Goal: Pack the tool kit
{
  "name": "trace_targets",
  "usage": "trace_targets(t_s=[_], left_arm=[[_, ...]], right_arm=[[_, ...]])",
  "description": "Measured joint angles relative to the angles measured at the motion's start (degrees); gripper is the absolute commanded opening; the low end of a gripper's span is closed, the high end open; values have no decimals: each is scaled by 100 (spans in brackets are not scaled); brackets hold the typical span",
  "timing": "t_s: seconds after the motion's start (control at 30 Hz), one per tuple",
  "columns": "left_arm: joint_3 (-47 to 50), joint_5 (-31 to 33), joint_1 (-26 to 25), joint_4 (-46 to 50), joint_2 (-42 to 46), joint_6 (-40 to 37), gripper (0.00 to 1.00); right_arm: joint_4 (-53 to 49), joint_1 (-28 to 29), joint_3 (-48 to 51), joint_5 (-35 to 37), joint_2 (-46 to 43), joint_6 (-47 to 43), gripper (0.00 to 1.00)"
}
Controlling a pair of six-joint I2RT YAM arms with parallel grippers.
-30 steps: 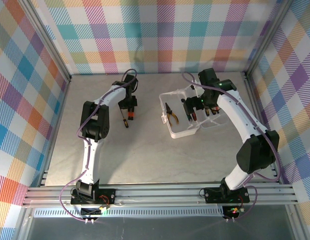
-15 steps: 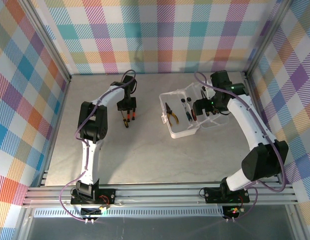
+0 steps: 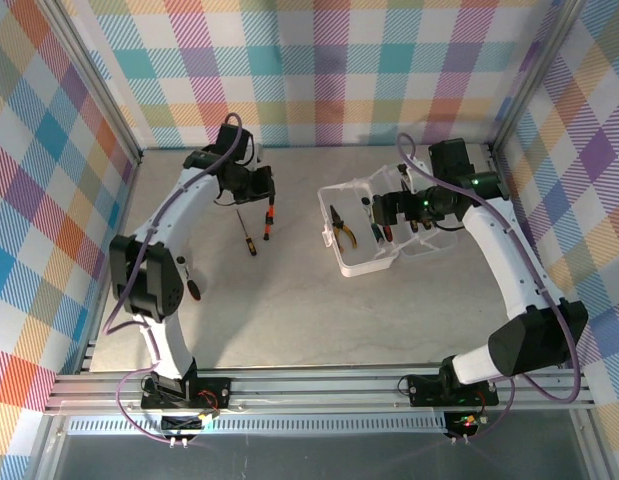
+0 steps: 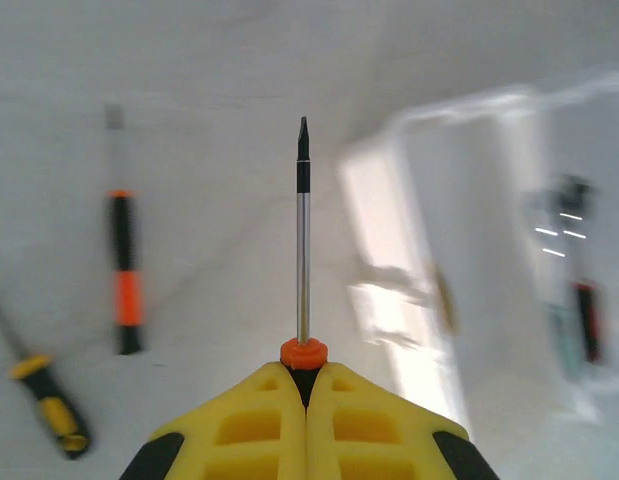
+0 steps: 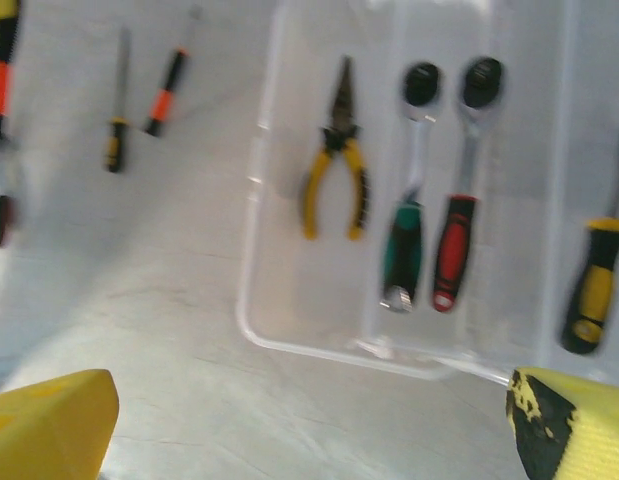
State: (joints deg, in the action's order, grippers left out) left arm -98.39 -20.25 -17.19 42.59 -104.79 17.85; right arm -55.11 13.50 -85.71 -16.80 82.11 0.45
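Note:
My left gripper is raised above the back-left of the table. In the left wrist view it is shut on a screwdriver with an orange collar, whose steel shaft points straight ahead. The open translucent case lies right of centre. Inside it are yellow-handled pliers, a green-handled ratchet and a red-handled ratchet. A yellow-and-black screwdriver lies in the half further right. My right gripper hovers open over the case, its fingers wide apart.
Two loose screwdrivers lie on the table left of the case: an orange-and-black one and a yellow-and-black one. Checked walls close in the table at the back and both sides.
My left gripper has shut on the screwdriver and lifted it off the table, towards the back. The right gripper has risen slightly over the case, still open.

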Motion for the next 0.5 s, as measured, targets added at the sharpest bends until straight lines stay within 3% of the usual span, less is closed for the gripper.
trace_targets(t_s=[0.23, 0.5], left_arm=[[702, -1419, -546, -1344, 590, 710, 0], [1132, -1965, -1060, -2347, 769, 1268, 0]], right_arm=[[697, 282, 24, -824, -31, 496, 99], [1325, 868, 24, -1082, 208, 929, 85]])
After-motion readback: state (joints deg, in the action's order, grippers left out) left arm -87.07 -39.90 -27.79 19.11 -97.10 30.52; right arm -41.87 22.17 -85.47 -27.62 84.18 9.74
